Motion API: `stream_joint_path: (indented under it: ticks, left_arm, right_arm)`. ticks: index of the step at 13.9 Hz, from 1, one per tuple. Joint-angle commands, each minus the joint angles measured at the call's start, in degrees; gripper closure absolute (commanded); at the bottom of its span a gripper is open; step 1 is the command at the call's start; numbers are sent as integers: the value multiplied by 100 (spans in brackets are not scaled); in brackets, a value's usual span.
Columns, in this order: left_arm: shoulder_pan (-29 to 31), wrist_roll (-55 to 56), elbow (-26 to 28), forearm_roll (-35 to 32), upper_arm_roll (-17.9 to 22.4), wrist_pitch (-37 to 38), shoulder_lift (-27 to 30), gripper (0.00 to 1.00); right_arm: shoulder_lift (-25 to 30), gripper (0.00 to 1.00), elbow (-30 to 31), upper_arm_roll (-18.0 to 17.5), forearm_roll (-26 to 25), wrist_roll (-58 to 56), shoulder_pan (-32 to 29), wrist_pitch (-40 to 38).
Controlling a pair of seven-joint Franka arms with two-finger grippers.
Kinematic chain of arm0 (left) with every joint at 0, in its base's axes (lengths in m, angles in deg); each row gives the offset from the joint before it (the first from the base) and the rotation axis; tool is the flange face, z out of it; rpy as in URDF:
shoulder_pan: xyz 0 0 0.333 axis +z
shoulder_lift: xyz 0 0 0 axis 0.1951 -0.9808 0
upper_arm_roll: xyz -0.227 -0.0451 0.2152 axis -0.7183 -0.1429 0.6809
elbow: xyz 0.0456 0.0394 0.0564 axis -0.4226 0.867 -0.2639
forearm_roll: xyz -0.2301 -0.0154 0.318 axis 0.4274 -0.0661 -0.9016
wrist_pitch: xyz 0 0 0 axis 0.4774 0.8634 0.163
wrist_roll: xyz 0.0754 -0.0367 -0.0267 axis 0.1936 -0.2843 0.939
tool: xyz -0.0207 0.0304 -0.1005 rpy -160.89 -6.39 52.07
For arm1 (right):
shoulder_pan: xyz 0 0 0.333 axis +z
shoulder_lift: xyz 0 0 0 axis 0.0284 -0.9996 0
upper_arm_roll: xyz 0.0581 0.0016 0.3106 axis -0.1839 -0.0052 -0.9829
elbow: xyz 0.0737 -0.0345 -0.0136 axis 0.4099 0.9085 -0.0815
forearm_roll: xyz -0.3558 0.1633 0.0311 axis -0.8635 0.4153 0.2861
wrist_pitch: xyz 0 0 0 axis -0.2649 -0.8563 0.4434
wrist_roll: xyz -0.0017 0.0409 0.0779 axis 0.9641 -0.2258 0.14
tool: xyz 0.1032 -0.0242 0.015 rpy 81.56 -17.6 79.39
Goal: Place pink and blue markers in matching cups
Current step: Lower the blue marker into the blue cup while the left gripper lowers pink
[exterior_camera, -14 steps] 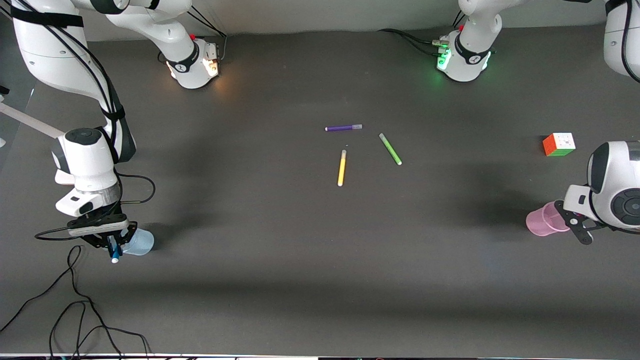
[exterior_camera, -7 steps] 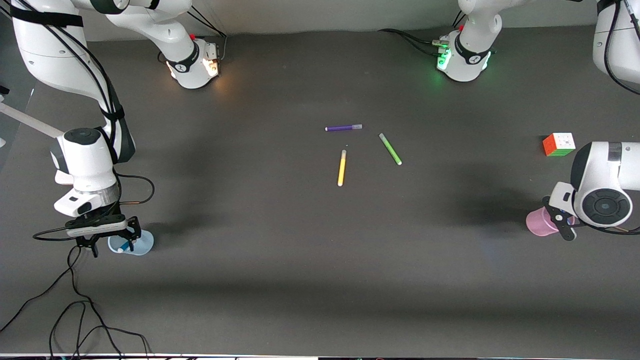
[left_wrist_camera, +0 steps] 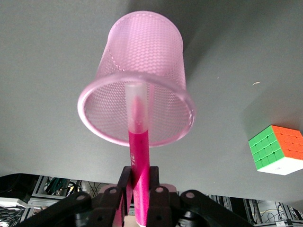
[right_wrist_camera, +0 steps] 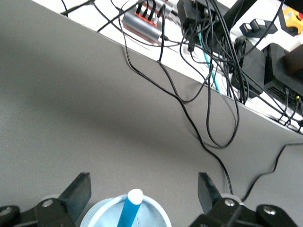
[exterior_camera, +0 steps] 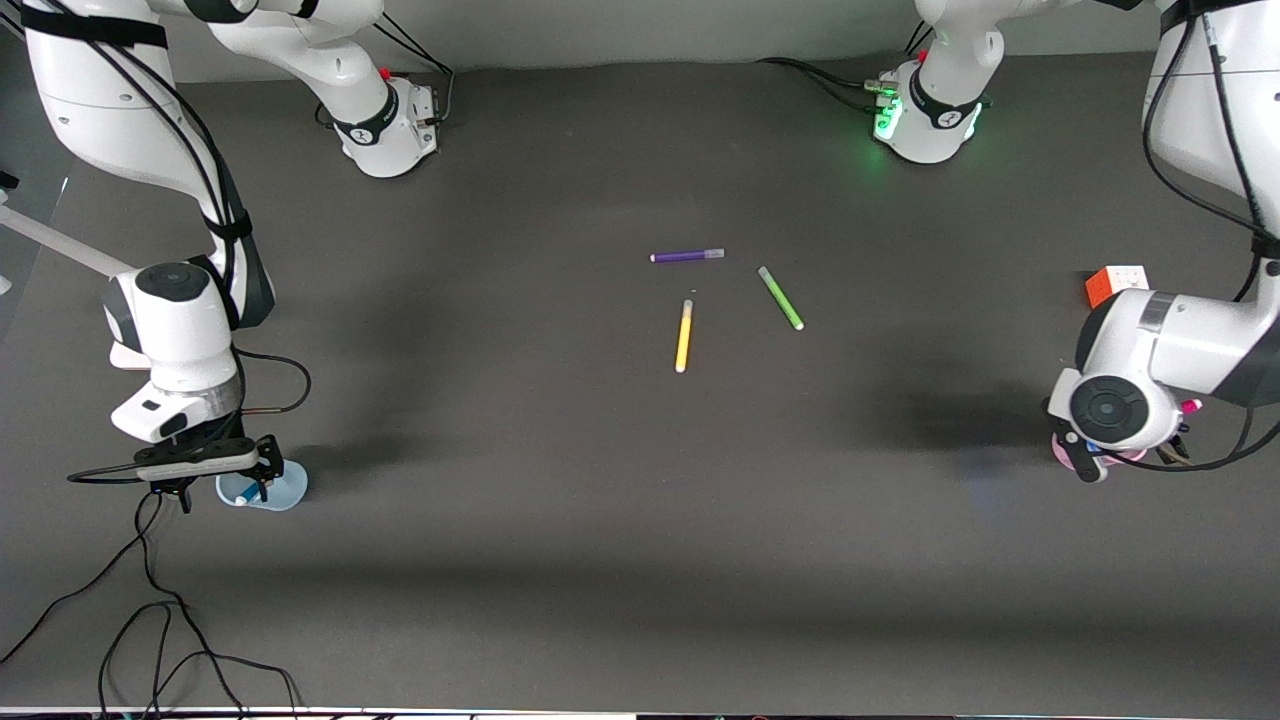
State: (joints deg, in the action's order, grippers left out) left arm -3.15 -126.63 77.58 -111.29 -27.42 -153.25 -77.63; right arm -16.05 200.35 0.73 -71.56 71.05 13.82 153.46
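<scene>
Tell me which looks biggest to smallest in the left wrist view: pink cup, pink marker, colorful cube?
1. pink cup, filling most of the view.
2. pink marker, long but thin, tip inside the cup.
3. colorful cube, smallest looking, though it sits farther from this camera, so true size is unsure.

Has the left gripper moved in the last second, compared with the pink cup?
Yes. The left gripper, shut on the pink marker, swung from beside the pink cup to over it, covering most of it in the front view.
</scene>
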Motion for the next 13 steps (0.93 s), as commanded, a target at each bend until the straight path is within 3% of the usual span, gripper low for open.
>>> stream_joint_path:
  ticks: [1, 4, 5, 7, 8, 10, 13]
  left_arm:
    - [-45, 164, 53, -199, 67, 6, 13, 100]
    - [-36, 164, 44, -322, 67, -29, -22, 100]
    - [-19, 173, 44, -322, 67, -46, -22, 74]
    - [-19, 156, 44, -331, 58, -47, -4, 47]
    - [7, 42, 44, -331, 58, -47, 5, 0]
    - [-10, 32, 44, -331, 58, -29, 13, 0]
    - [-27, 32, 0, -313, 49, 41, 57, 0]
  right_arm:
    - [353, 0, 0, -504, 604, 85, -7, -893]
    - [625, 0, -315, -1137, 1667, -108, -7, -2228]
    - [696, 0, -526, -1304, 2158, -361, -7, -2781]
    - [819, 0, -1096, -1455, 3675, -1508, -7, -3897]
    - [854, 0, -1421, -1420, 4493, -2194, -7, -4485]
    - [933, 0, -1862, -1272, 5377, -2988, -77, -5410]
    - [1380, 0, -1987, -1165, 5442, -3071, -77, -6414]
